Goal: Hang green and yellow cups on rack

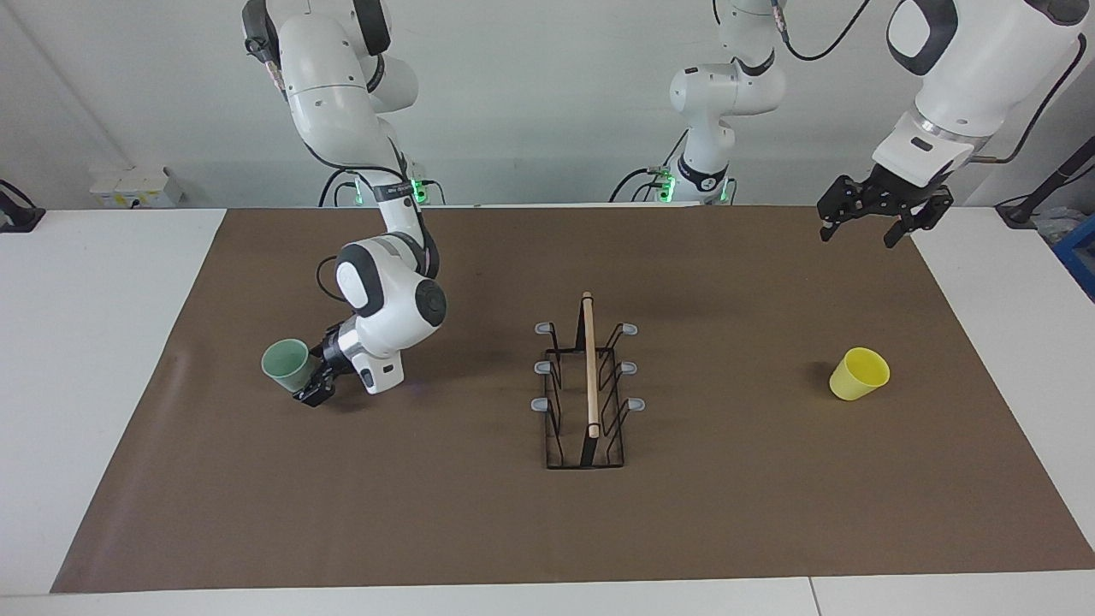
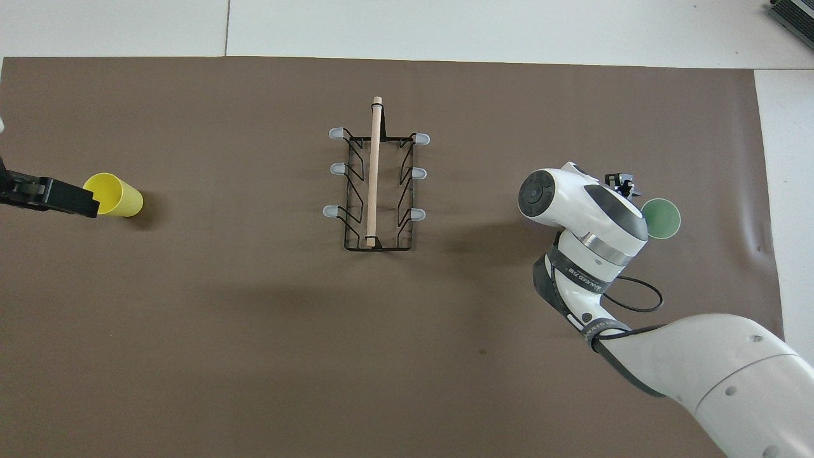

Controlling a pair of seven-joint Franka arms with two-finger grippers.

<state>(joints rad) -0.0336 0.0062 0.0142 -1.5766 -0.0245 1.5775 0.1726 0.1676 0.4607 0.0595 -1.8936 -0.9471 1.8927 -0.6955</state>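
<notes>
The green cup (image 1: 287,363) stands upright on the brown mat toward the right arm's end, its mouth facing up. My right gripper (image 1: 313,387) is low against the cup's narrow end, and it does not grip the cup. In the overhead view the right wrist covers part of the green cup (image 2: 662,218). The yellow cup (image 1: 859,374) stands upright toward the left arm's end. My left gripper (image 1: 860,228) hangs open in the air high above the yellow cup, holding nothing. The rack (image 1: 588,389) stands mid-mat with all its prongs bare.
The brown mat (image 1: 547,530) covers most of the white table. The rack's wooden rod (image 2: 374,172) runs along its top, pointing away from the robots. A blue and black thing (image 1: 1080,248) shows at the table's edge past the left arm's end.
</notes>
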